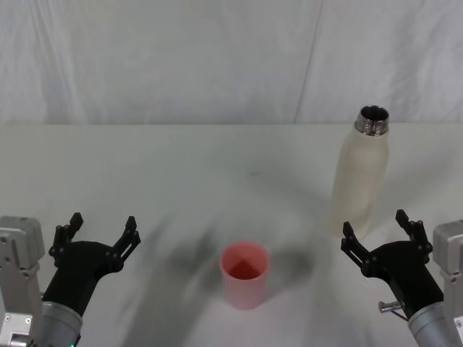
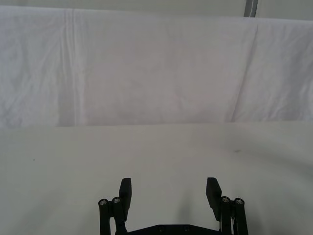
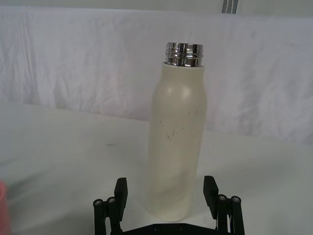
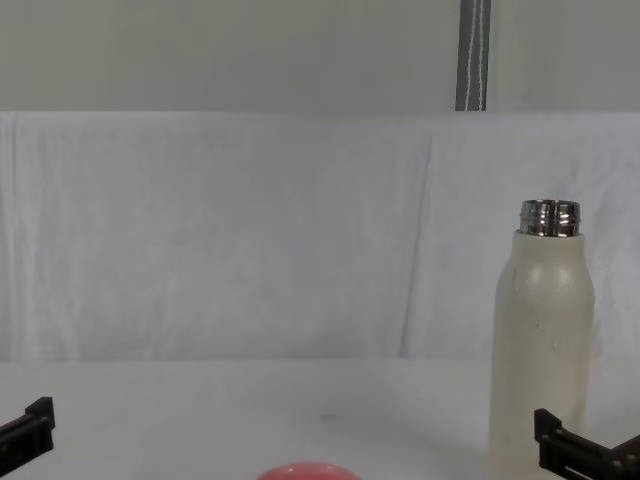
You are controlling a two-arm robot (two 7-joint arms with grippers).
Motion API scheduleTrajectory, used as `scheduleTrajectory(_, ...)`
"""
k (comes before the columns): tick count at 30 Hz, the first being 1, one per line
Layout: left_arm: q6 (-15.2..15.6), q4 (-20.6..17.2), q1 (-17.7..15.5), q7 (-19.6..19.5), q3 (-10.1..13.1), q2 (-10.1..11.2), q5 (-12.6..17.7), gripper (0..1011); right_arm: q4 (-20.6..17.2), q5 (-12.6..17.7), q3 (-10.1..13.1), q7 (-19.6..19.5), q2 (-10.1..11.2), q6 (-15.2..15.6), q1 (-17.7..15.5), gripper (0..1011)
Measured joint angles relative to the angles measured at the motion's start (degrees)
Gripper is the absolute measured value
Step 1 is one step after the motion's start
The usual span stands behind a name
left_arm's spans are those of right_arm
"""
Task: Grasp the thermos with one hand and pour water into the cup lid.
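— What's on the left?
— The left end effector (image 1: 101, 237), fingers spread wide, hovering over the bare white bench (image 1: 181, 166).
— And in the middle?
— The pink cup lid (image 1: 244, 275), upright, mouth up, near the front edge.
— The right side?
— The thermos (image 1: 362, 177) stands upright, uncapped. The right end effector (image 1: 382, 235) sits just before its base, wide open, not touching.

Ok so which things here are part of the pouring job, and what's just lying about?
Part of the job:
- tall cream-white thermos with open steel neck
- small pink cup lid
- black right gripper, open, just short of the thermos

Just there:
- black left gripper, open, idle
- white table
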Motion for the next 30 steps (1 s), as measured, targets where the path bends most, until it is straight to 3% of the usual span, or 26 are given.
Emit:
scheduleTrajectory(7, 0.00, 0.00, 0.00, 0.00, 0.00, 0.00, 0.00, 1001, -0.02, 0.03, 0.43, 0.48, -0.23, 0.02, -0.13, 1002)
scheduleTrajectory(16, 0.00, 0.00, 0.00, 0.00, 0.00, 0.00, 0.00, 1001, -0.13, 2.95, 2.91, 4.13, -1.33, 1.74, -0.20, 1002)
scheduleTrajectory(30, 0.00, 0.00, 0.00, 0.00, 0.00, 0.00, 0.00, 1001, 1.33, 5.63, 5.03, 9.88, -1.31, 5.93, 3.00, 1002)
